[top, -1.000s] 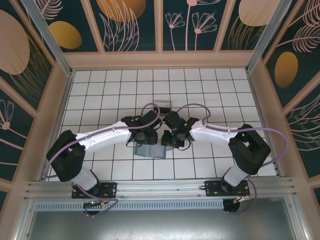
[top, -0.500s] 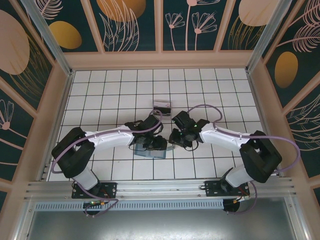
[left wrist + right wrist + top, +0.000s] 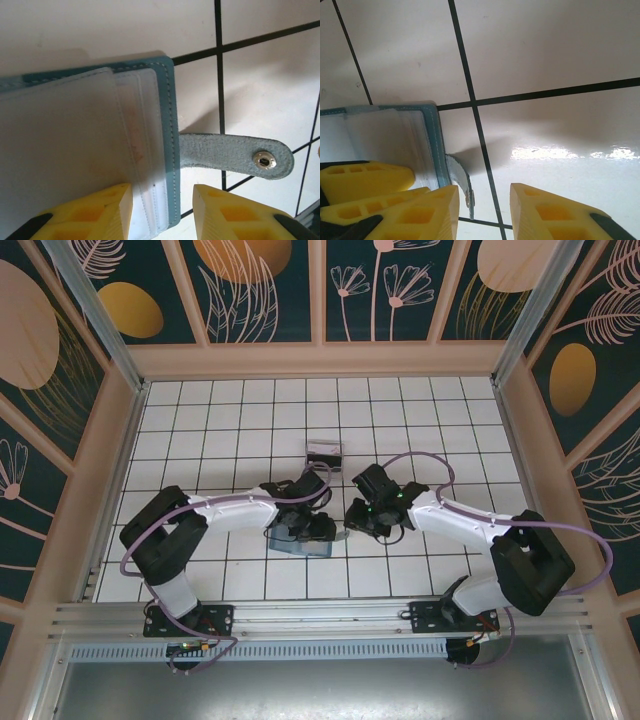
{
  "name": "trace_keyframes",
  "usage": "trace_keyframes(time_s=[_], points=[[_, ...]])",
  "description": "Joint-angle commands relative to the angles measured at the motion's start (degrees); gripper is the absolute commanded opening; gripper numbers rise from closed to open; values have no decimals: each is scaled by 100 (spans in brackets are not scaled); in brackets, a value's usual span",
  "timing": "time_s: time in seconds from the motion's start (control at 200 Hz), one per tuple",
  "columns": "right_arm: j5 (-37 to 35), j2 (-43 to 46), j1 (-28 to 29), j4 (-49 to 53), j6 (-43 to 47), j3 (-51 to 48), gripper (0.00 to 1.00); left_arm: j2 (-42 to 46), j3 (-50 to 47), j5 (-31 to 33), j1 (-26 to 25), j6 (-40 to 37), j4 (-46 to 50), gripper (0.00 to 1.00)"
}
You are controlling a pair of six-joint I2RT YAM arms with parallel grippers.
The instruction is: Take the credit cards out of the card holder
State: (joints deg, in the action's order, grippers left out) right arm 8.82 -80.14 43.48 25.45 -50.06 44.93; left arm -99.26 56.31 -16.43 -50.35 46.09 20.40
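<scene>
The teal card holder (image 3: 290, 543) lies open on the tiled floor under my left gripper (image 3: 318, 527). In the left wrist view the card holder (image 3: 170, 125) shows frosted plastic sleeves (image 3: 65, 145) and a strap with a metal snap (image 3: 264, 160) sticking out to the right. My left gripper (image 3: 162, 192) is open, straddling the holder's right edge. The credit cards are hidden in the sleeves; a faint orange print shows through. My right gripper (image 3: 484, 192) is open just right of the holder (image 3: 434, 135), by the curled strap (image 3: 462, 182).
A small clear plastic box (image 3: 323, 452) stands on the tiles behind the two grippers. The left gripper's yellow fingers (image 3: 365, 180) show at the left of the right wrist view. White tiled floor (image 3: 430, 420) stretches out to the pen's wooden walls.
The left arm has stretched lower and closer to the holder. The right gripper shifted right. The holder has stayed in place.
</scene>
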Motion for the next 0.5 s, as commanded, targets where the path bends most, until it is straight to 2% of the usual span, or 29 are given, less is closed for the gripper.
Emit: trace_keyframes(time_s=[0.0, 0.495], points=[[-126, 96, -42, 74, -42, -46, 33, -29, 182, 537, 10, -192, 807, 38], [-65, -26, -50, -5, 26, -37, 33, -117, 811, 1785, -176, -337, 2325, 38]])
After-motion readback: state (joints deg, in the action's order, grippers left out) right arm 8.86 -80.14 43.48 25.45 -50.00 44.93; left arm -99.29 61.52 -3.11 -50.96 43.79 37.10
